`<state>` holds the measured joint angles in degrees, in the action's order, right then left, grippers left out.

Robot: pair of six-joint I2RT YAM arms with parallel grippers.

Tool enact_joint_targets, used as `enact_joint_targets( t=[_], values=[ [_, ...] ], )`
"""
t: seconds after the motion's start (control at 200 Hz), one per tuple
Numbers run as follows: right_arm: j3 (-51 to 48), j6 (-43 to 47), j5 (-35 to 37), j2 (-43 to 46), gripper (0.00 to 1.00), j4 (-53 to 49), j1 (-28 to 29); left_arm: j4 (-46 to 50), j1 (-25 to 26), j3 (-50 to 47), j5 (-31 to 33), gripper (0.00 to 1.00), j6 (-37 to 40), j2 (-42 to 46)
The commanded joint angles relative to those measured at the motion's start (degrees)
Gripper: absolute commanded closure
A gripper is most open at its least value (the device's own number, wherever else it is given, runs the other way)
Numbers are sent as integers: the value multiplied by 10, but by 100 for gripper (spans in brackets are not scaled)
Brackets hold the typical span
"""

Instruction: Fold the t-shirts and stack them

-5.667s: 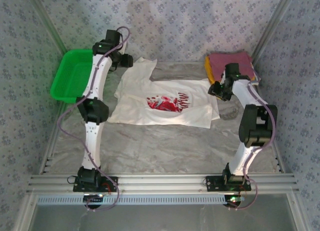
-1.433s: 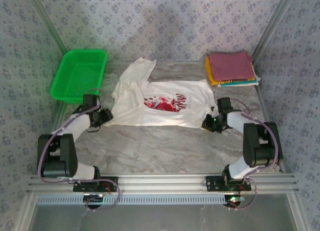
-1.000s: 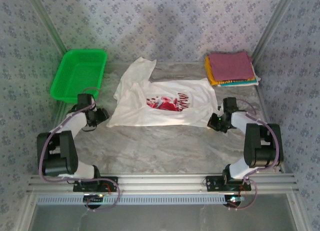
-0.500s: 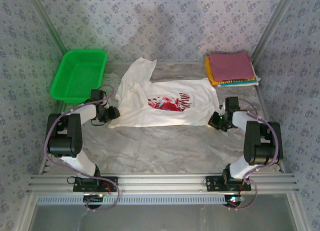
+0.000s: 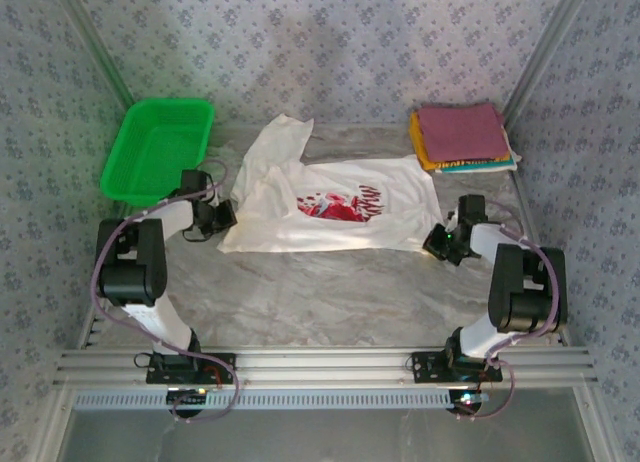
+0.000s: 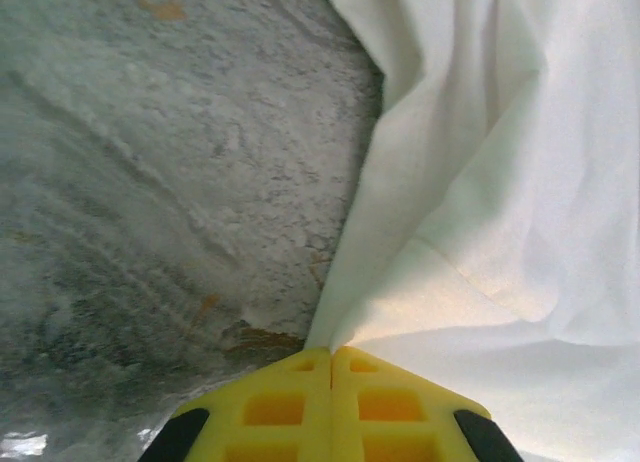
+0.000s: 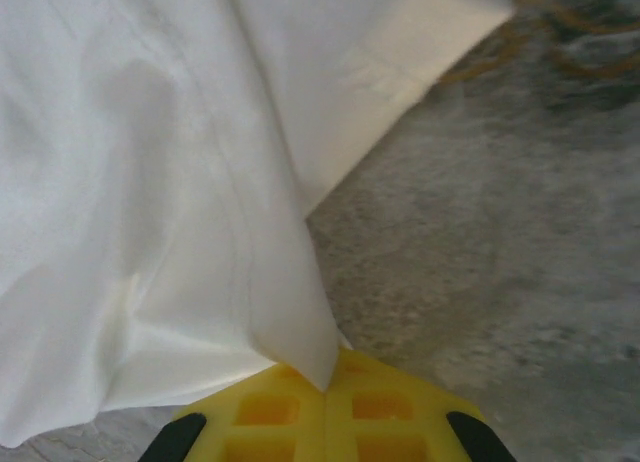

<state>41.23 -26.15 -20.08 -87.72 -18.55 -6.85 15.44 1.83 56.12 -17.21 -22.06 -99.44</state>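
Fold's just starting — left hand point(image 5: 222, 218) and right hand point(image 5: 438, 244) clamp opposite ends of the white t-shirt point(image 5: 320, 207); next, I'd guess, lift evenly.

We see two slim arms, the left arm point(image 5: 165, 217) and the right arm point(image 5: 492, 240), built alike: glossy white link shells alternate with chunky black joint housings point(image 5: 130, 274). A mauve cable point(image 5: 97, 272) loops loosely along each arm, and more of it curls by the black base plates point(image 5: 185, 367), which sit on a ribbed aluminium rail point(image 5: 320, 367). A small green light point(image 5: 465, 395) glows below the right base. In the wrist views the fingers point(image 6: 275, 409) are bright yellow plastic, moulded with square hollow pockets and flanked by rounded black pieces point(image 6: 180, 437) at the lower corners.
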Motion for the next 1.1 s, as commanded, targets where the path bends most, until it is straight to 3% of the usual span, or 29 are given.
enact_joint_targets(
  t=[0.0, 0.515, 0.705, 0.755, 0.795, 0.85, 0.969, 1.099],
  values=[
    [-6, -1, 31, 15, 100, -33, -15, 26, -18, 21, 5, 100, 12, 29],
    [-25, -24, 85, 0, 100, -10, -59, 62, -33, 35, 13, 100, 26, 53],
    [-1, -24, 66, 11, 100, -13, -23, 65, -31, 44, -8, 100, 19, 59],
    [-1, -26, 61, 14, 100, -12, -12, 65, -28, 38, -9, 91, 15, 65],
    [-1, -27, 63, 14, 100, -14, -5, 64, -26, 32, -8, 74, 11, 72],
    [-2, -27, 70, 14, 86, -20, 0, 58, -25, 16, 1, 60, 1, 89],
    [-4, -23, 74, 25, 78, -29, 0, 51, -20, -24, 31, 48, -15, 138],
    [7, -20, 118, 73, 64, -60, 10, 72, -7, -46, 41, 49, -24, 182]
  ],
)
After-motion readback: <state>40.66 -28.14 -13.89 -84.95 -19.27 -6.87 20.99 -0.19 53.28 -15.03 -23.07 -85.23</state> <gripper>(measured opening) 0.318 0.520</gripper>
